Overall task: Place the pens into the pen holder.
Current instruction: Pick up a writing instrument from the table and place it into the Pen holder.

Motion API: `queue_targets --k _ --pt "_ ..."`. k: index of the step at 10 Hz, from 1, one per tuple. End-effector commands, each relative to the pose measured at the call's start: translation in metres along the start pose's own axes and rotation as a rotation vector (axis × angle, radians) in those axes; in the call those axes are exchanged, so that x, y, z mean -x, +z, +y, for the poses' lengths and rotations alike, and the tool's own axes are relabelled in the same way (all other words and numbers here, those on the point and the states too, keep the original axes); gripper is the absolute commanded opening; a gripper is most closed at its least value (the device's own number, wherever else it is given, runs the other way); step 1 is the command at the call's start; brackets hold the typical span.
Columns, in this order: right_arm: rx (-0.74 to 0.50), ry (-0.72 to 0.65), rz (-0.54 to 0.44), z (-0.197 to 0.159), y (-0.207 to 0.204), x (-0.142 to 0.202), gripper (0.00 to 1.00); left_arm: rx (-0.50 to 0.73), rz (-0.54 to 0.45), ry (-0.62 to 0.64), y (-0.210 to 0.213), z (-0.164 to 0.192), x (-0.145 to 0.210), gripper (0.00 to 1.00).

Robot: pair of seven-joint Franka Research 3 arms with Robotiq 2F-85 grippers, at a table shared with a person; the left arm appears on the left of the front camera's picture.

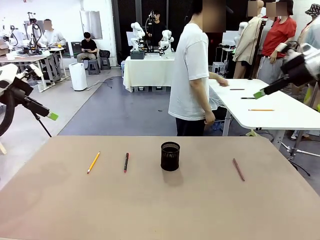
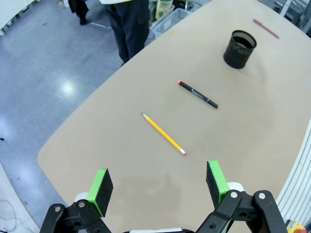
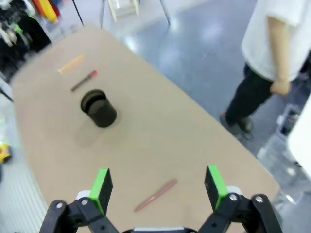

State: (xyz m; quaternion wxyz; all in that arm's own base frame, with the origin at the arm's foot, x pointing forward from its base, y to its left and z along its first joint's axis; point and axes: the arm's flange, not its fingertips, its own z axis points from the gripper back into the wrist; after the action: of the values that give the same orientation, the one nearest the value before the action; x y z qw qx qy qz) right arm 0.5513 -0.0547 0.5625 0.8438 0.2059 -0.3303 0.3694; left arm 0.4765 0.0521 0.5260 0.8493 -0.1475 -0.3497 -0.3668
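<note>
Pen holder point(image 1: 170, 156) — black mesh, upright.

Nothing written could be read in any of the views. The dark pen point(image 2: 198, 94) carried a thin line of pale print along its barrel in the left wrist view (too small to make out a single letter).
</note>
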Motion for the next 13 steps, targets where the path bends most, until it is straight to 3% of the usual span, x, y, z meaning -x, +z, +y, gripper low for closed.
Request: queue_targets --k 1,2,3,5,7,9,13 --pt "0.018 0.021 0.107 0.001 -0.020 -0.030 1.00 0.000 0.001 -0.006 0.000 0.000 0.001 1.00" --pt "0.044 -0.018 0.145 0.002 -0.024 -0.031 1.00 0.000 0.001 -0.006 0.000 0.000 0.001 1.00" --pt "0.114 -0.083 0.303 0.006 -0.036 -0.030 1.00 0.000 0.001 -0.006 0.000 0.000 0.001 1.00" --pt "0.205 -0.159 0.492 0.011 -0.085 -0.021 1.00 0.000 0.001 -0.006 0.000 0.000 0.001 1.00" --pt "0.205 -0.308 0.594 0.014 -0.147 0.000 1.00 0.000 0.001 -0.006 0.000 0.000 0.001 1.00" --pt "0.239 -0.364 0.697 0.014 -0.178 0.024 1.00 0.000 0.001 -0.006 0.000 0.000 0.001 1.00" --pt "0.333 -0.510 0.738 0.040 -0.224 0.079 1.00 0.000 0.001 -0.006 0.000 0.000 0.001 1.00"
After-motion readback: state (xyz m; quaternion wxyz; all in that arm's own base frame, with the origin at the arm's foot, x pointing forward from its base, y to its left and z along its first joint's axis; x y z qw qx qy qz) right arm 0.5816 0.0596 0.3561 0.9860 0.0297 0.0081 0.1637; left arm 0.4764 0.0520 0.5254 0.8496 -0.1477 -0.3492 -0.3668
